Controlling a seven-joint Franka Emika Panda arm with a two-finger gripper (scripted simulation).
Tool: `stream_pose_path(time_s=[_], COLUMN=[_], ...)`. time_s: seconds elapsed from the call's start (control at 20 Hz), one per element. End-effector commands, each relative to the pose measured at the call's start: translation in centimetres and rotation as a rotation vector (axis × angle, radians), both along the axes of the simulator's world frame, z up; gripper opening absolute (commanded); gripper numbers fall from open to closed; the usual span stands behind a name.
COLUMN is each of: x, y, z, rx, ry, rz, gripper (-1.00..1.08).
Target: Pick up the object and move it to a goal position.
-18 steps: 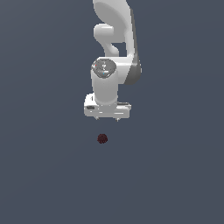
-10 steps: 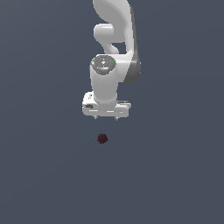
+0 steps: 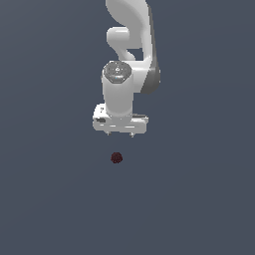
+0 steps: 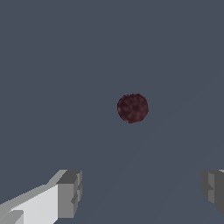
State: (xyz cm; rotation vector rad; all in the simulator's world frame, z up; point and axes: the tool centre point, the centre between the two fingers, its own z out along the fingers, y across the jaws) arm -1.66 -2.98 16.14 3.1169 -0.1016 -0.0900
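Object (image 3: 116, 158): a tiny dark red, bumpy, berry-like lump, sitting a little below the centre of the exterior view on a plain slate-grey surface (image 3: 45, 199). In the wrist view the object (image 4: 132, 107) shows as a round, mottled maroon ball near the middle of the frame, slightly right of centre, with bare grey surface all around it.

The white Panda arm (image 3: 130, 47) enters from the top centre of the exterior view, curves through a rounded joint and drops into a vertical wrist section, so the hand points straight down. The gripper (image 3: 120, 133) hangs in the middle of that frame, directly above the object and clear of it, with a visible strip of grey between them.

Its fingers are spread wide and hold nothing: in the wrist view one grey fingertip (image 4: 69, 194) sits at the lower left and the other at the lower right edge, well apart, with the object lying beyond the gap between them.
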Motion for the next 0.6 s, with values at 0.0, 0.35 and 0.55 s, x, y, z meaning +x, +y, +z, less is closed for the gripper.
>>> stream_pose_path(time_s=[0.0, 0.35, 0.55], x=[0.1, 0.5, 0.8], y=[0.0, -0.1, -0.3], z=[-0.1, -0.8, -1.5], rx=[0.000, 0.001, 0.001], ry=[-0.001, -0.006, -0.010], rz=[-0.022, -0.137, -0.237], gripper=[1.00, 1.00, 1.00])
